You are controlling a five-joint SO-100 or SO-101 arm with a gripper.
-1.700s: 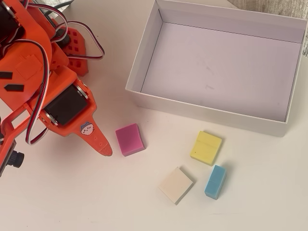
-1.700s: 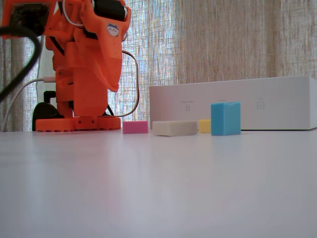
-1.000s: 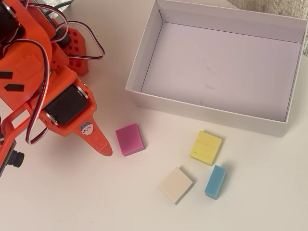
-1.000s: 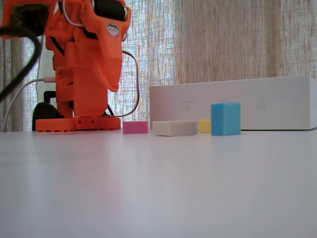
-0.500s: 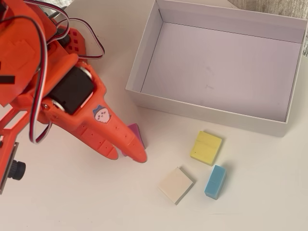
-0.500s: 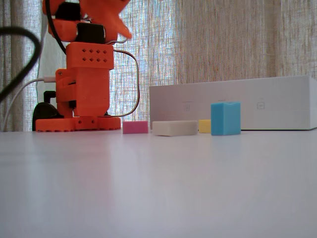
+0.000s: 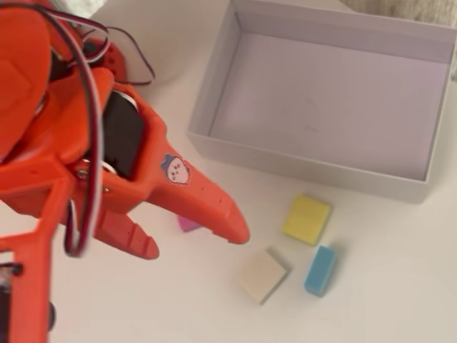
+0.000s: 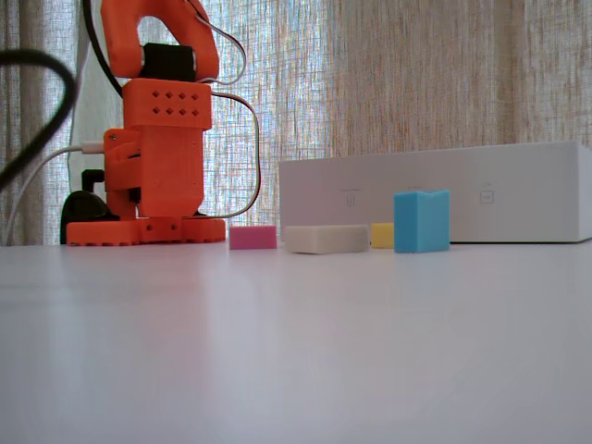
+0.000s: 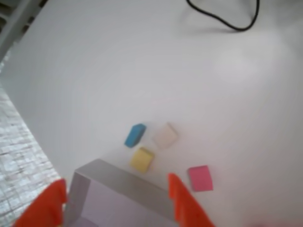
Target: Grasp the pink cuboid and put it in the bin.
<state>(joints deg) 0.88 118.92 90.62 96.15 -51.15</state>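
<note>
The white table (image 8: 296, 351) fills most of the wrist view. The orange arm (image 7: 78, 157) is the next biggest thing; in the overhead view it reaches across the left side, high above the table. The bin (image 7: 321, 100) is a wide white box with low walls, and it has nothing in it.

The hand (image 9: 116, 201) is high up — in the wrist view its two orange fingers (image 9: 187, 203) stand wide apart at the bottom edge, with one wall of the bin showing between them. It holds nothing.

Four small blocks lie on the table near the bin. The blue block (image 7: 320, 270) stands on a thin side, just beside the cream block (image 7: 262, 275). The yellow block (image 7: 307, 219) lies flat, close to the bin's wall. The pink cuboid (image 9: 200, 178) lies flat on the table outside the bin — in the overhead view only a bit of it peeks out from under the arm.
</note>
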